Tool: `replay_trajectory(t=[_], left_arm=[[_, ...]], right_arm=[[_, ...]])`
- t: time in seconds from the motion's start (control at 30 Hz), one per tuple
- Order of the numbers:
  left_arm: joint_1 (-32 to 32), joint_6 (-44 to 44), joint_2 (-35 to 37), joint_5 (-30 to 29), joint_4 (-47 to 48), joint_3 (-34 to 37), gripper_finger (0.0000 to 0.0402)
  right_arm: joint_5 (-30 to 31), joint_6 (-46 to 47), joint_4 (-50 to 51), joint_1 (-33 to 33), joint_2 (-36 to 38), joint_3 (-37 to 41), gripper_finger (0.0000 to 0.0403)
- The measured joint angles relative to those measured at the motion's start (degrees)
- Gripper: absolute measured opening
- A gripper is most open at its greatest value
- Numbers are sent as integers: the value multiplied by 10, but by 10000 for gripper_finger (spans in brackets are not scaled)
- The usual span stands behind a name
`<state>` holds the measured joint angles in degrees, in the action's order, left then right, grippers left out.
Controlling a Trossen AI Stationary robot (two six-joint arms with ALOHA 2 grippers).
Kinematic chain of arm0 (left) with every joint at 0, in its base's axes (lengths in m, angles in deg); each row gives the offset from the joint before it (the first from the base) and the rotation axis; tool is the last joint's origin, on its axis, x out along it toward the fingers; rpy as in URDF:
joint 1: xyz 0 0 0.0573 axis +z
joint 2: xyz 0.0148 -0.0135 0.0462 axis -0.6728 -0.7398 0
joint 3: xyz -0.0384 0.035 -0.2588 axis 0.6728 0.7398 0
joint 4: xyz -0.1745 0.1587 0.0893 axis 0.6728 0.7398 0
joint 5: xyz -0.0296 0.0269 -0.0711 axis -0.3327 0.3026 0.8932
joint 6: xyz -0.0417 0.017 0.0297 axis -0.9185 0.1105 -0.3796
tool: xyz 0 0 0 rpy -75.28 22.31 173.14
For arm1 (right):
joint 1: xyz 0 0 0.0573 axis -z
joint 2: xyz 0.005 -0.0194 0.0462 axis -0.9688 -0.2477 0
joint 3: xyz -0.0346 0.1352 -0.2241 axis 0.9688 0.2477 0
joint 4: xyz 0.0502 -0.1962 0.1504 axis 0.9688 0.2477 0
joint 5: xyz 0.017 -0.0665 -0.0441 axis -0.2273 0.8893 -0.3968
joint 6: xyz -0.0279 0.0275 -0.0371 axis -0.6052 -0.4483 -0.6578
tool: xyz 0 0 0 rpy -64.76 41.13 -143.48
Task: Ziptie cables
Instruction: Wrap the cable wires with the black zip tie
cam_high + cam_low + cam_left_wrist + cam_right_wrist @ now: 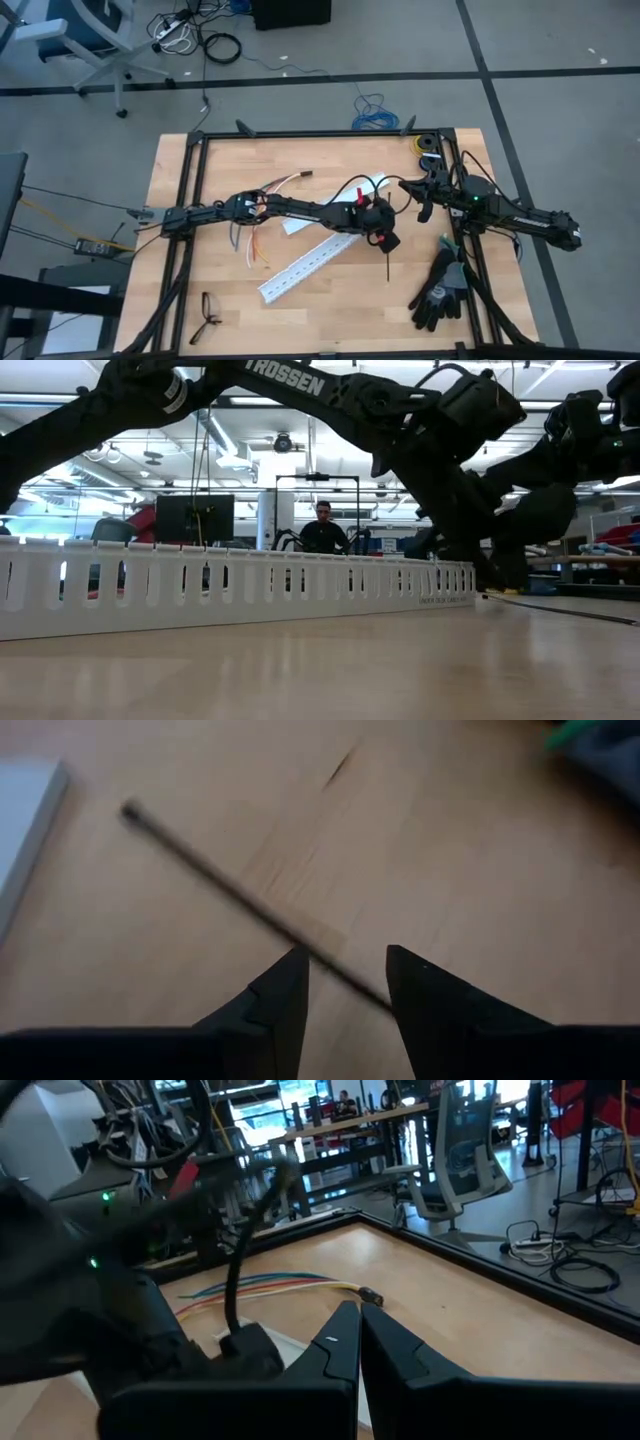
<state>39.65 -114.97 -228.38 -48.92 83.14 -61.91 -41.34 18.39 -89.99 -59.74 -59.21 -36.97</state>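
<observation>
Wooden table (200,300): left gripper (345,982) parted, holding nothing, straddling ziptie (215,885) near white duct (305,266). Pickup step; next lower, pinch. Right gripper (358,1330) closed, empty, waiting beyond ziptie.

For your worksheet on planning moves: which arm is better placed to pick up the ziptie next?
Left. The left gripper hangs open right over the ziptie, fingers either side; the right gripper sits farther off.

Ziptie (240,905) blurred, its near end behind the fingers (275,1005)
</observation>
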Motion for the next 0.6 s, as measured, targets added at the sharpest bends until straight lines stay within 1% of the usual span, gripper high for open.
replay_trajectory(t=[0.1,0.2,0.27,0.4,0.43,0.6], left_arm=[[-5,60,0,2,-41,0,143],[-10,124,0,4,-65,0,125],[-12,165,0,5,-62,0,98],[-12,220,0,11,-59,0,18],[-11,227,0,21,-59,1,11],[-13,251,1,87,-49,20,4]], right_arm=[[0,0,-1,0,0,0,4],[0,0,-2,0,0,0,4],[0,0,-2,0,0,0,4],[0,0,-2,0,0,0,4],[0,0,-2,0,0,0,4],[0,0,-2,0,0,0,4]])
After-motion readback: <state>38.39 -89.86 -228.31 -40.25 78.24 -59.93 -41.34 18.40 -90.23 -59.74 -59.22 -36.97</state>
